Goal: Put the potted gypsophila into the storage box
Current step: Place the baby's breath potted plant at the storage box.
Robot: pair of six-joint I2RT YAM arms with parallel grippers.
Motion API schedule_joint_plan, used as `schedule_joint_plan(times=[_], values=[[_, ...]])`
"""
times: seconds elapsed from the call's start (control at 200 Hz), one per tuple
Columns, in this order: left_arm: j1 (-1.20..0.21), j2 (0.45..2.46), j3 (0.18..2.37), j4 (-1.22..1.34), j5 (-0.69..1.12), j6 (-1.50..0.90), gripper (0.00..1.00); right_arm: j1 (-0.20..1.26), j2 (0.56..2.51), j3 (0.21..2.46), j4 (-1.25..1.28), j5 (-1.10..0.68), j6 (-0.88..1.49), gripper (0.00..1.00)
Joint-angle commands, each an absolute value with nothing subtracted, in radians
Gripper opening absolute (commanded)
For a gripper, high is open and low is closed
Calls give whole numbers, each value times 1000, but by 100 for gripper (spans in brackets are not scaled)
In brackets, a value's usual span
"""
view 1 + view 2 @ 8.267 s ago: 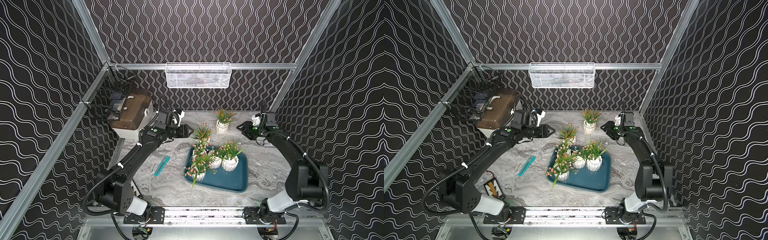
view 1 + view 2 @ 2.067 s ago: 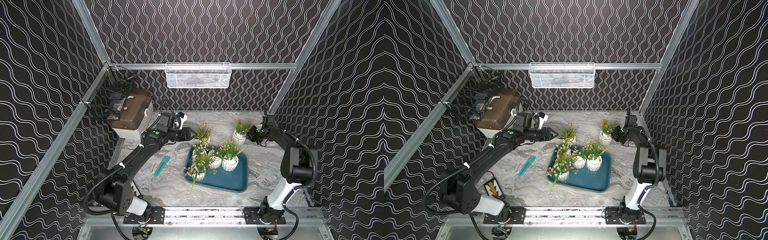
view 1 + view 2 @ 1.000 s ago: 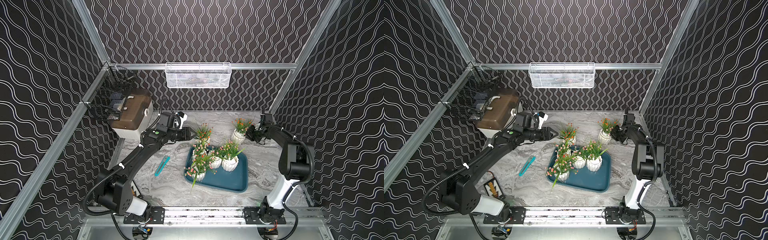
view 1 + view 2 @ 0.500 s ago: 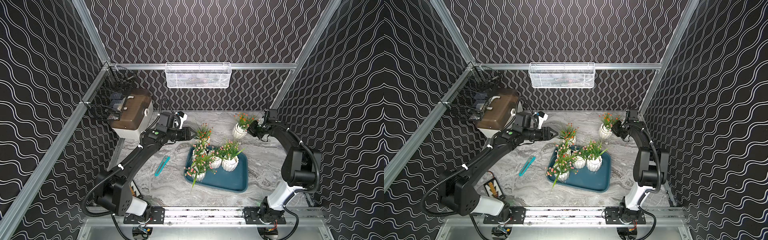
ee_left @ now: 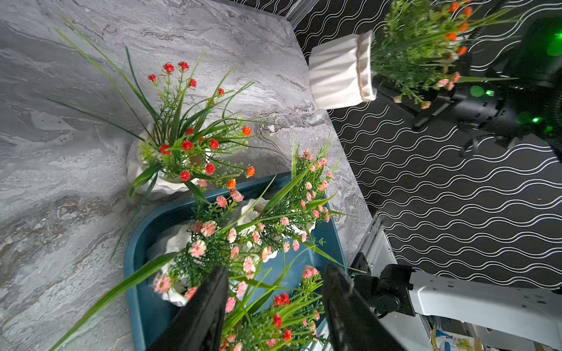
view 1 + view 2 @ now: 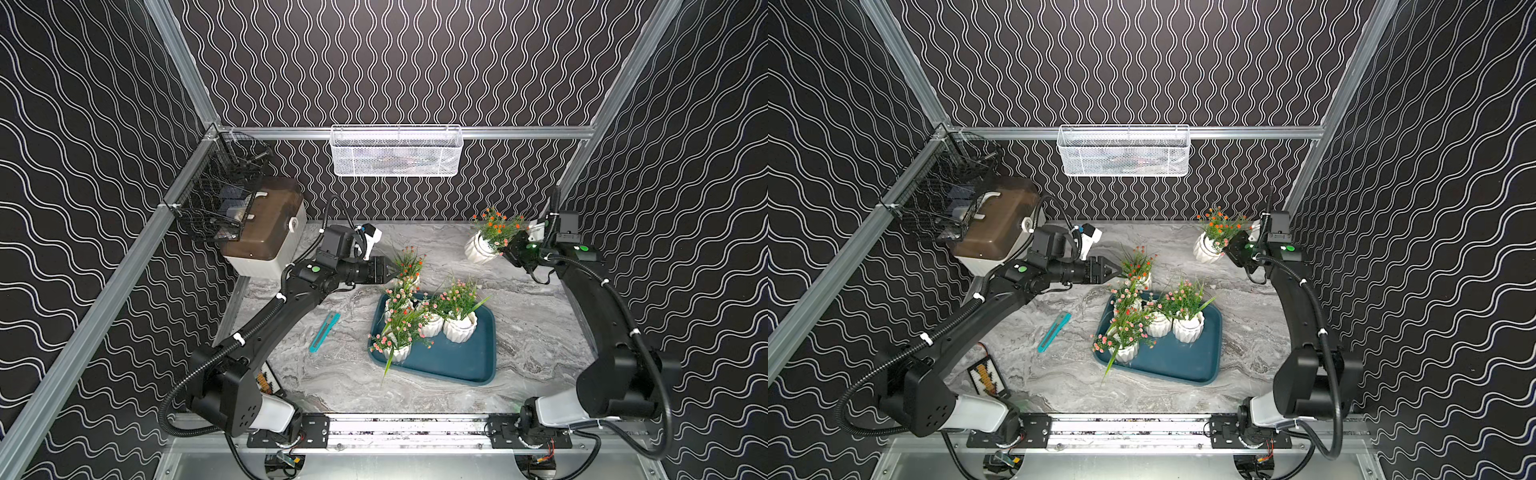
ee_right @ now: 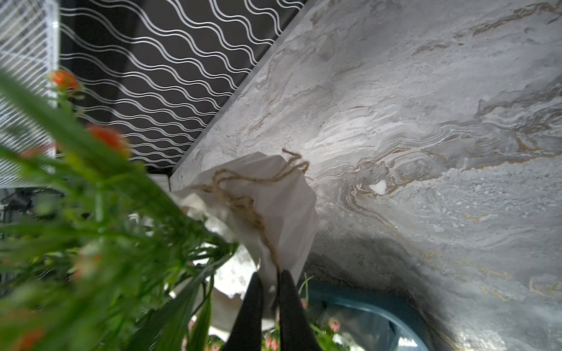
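My right gripper [image 7: 269, 290] is shut on the rim of an orange-flowered potted gypsophila [image 6: 480, 249], which hangs tilted above the table at the back right; its white ribbed pot [image 7: 273, 206] fills the lower middle of the right wrist view. The dark teal storage box [image 6: 457, 361] lies mid-table and holds several pink-flowered pots. A red-flowered potted gypsophila [image 6: 409, 266] stands on the table just behind the box. My left gripper [image 6: 388, 274] hovers open right beside that plant, with only foliage between its fingers [image 5: 213, 304].
A white box with a brown lid [image 6: 266, 232] stands at the back left under a black wire basket [image 6: 220, 199]. A white mesh basket [image 6: 397, 151] hangs on the back wall. A teal utility knife [image 6: 325, 332] lies left of the storage box.
The right gripper has closed on the orange-flowered pot's rim and raised it off the table, up and slightly back. The left arm has moved a little sideways.
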State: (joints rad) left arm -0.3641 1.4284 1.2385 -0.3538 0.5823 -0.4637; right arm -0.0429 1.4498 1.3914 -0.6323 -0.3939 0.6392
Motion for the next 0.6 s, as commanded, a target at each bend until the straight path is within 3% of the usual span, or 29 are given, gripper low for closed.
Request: schedule_joint_plan(times=[0.0,0.591], values=[[-365,1433,1251,-342,586,-440,54,-30,1393,1394,-642,-452,648,0],[-412,1416,1247,-290,684,-385,54,26,1191,1372,-825,-541,531,0]])
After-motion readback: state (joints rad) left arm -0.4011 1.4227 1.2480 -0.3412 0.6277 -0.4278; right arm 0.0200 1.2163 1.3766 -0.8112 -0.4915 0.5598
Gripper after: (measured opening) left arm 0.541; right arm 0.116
